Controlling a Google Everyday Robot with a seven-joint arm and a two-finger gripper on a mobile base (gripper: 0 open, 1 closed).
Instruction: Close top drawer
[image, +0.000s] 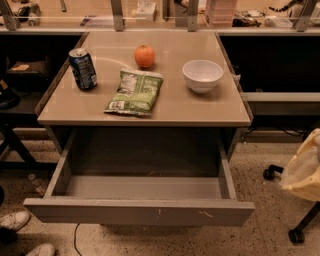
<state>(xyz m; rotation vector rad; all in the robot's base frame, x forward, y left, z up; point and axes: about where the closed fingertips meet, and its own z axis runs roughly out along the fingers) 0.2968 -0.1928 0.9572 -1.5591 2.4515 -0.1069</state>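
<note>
1. Top drawer (140, 212) stands wide open, jutting out from under the worktop's (200, 107) front edge, its grey front showing small white scratches right of centre.
2. On the worktop, a green snack bag (135, 92) lies near the front edge, a blue can (83, 68) stands by the left edge, an orange (144, 56) sits toward the back, and a white bowl (202, 75) sits toward the right edge.
3. The gripper (304, 170) appears as a pale blurred shape beyond the worktop's front right corner, well apart from the drawer. Whether it is clenched or released cannot be told.
</note>
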